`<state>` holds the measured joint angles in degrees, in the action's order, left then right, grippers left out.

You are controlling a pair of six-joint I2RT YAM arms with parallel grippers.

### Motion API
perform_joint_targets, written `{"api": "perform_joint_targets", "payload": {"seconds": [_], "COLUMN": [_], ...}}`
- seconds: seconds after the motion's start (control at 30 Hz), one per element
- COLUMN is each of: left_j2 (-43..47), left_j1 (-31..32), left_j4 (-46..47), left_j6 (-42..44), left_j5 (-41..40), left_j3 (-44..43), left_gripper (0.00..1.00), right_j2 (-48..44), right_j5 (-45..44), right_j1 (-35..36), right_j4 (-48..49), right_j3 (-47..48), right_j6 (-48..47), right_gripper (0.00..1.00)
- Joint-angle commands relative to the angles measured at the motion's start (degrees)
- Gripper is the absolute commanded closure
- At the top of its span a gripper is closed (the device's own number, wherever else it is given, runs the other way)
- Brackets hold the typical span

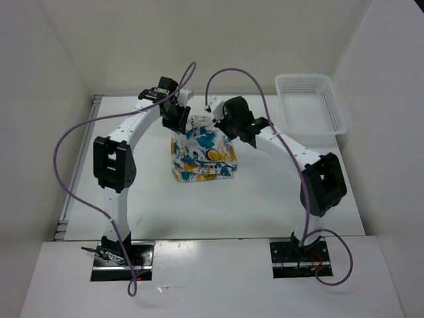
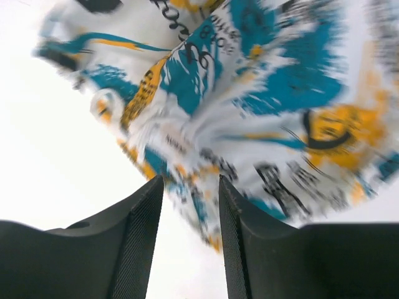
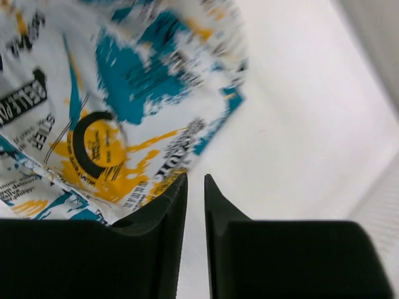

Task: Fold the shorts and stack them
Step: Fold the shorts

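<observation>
The shorts [image 1: 202, 156], white with teal, yellow-orange and black print, lie in a bunched pile at the table's middle; I cannot tell two pieces apart. My left gripper [image 1: 177, 114] hovers at the pile's far left corner. In the left wrist view the left gripper [image 2: 190, 180] is open, and a blurred corner of the shorts [image 2: 249, 81] reaches between its fingers. My right gripper [image 1: 222, 120] is at the pile's far right edge. In the right wrist view the right gripper [image 3: 196, 177] has its jaws a narrow gap apart with only bare table between them, the shorts [image 3: 124, 93] just left of the fingertips.
A white plastic lattice basket [image 1: 311, 103] stands at the table's back right corner. White walls close in the table on the left, back and right. Purple cables loop above both arms.
</observation>
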<state>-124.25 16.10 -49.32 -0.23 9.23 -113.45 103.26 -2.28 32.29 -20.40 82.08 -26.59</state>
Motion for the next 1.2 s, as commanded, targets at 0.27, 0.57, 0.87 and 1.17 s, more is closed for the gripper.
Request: {"api": "perform_joint_targets", "payload": {"seconds": [0.27, 0.57, 0.87, 1.17], "left_j2": [23.60, 33.54, 41.01, 44.09], "left_j1": [-18.98, -24.62, -25.24, -25.24], "left_j4": [7.13, 12.75, 17.15, 19.70], "left_j6": [0.23, 0.23, 0.23, 0.23], "left_j5": [-0.27, 0.52, 4.21, 1.93], "left_j3": [14.03, 28.36, 40.66, 45.06], "left_gripper": [0.48, 0.27, 0.10, 0.00], "right_j2": [-23.98, -35.40, -44.72, -49.12], "right_j5": [-15.73, -17.31, -16.61, -14.24], "right_j1": [-9.78, -21.48, -22.01, -22.63], "right_j4": [11.88, 13.20, 9.94, 7.48], "right_j3": [-13.77, -23.63, -30.49, -34.45], "right_j6": [-1.26, -2.41, -1.89, -0.75], "right_gripper": [0.70, 0.64, 0.59, 0.56]}}
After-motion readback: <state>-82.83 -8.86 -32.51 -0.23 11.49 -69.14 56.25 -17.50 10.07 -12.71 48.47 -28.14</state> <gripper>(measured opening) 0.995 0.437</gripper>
